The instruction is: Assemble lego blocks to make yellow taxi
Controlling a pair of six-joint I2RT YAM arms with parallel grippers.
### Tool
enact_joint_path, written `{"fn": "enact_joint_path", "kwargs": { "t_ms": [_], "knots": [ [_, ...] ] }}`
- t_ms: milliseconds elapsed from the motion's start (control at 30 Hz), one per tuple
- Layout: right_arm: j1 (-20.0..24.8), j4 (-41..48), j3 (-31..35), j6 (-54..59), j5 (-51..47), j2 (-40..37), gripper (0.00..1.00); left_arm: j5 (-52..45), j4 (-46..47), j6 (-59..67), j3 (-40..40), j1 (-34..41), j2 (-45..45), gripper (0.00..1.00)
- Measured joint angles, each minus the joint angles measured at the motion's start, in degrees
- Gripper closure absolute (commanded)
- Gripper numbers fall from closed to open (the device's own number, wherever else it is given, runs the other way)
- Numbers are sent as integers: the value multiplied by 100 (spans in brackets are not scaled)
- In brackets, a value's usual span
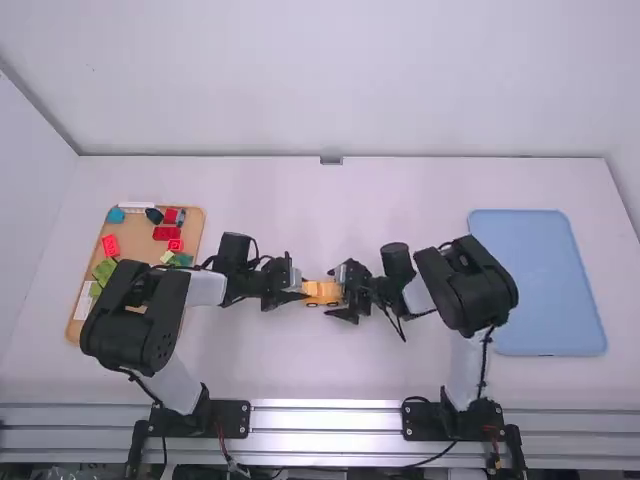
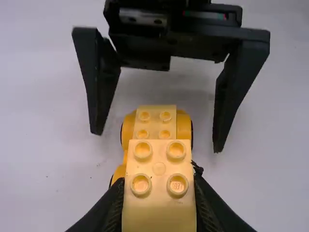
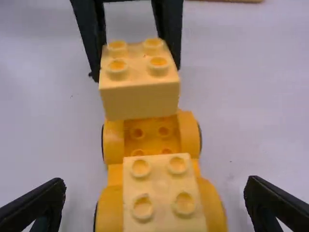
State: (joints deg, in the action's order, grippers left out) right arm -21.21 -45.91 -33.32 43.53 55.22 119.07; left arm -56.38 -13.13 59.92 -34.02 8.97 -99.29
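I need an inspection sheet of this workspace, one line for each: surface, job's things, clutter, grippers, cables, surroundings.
Surface: white table, car base between the grippers.
Job's things: one yellow block sits on the base; another is held over its other end, contact not clear.
Clutter: left, wooden tray with red, green and blue blocks; right, blue tray.
Grippers: left closed on the held block; right open, fingers either side of the base.
Cables: black cables along both arms.
Surroundings: white wall behind, metal rail at near edge.
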Motion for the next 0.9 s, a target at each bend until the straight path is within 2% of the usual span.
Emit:
{"fn": "enact_joint_path", "kwargs": {
  "t_ms": [367,533,633,733,900],
  "knots": [
    [-22,24,-155,-44,57,149,3,289,63,-11,-133,422,-225,75],
    [-22,28,-155,68,52,149,17,356,46,-37,-262,424,-225,75],
    [-20,4,-153,195,52,149,23,273,46,-37,-262,380,-225,74],
    [-15,2,-153,280,50,149,36,323,50,-37,-262,367,-225,75],
    [0,22,-153,321,59,149,41,461,61,-37,-262,367,-225,75]
  ]
}}
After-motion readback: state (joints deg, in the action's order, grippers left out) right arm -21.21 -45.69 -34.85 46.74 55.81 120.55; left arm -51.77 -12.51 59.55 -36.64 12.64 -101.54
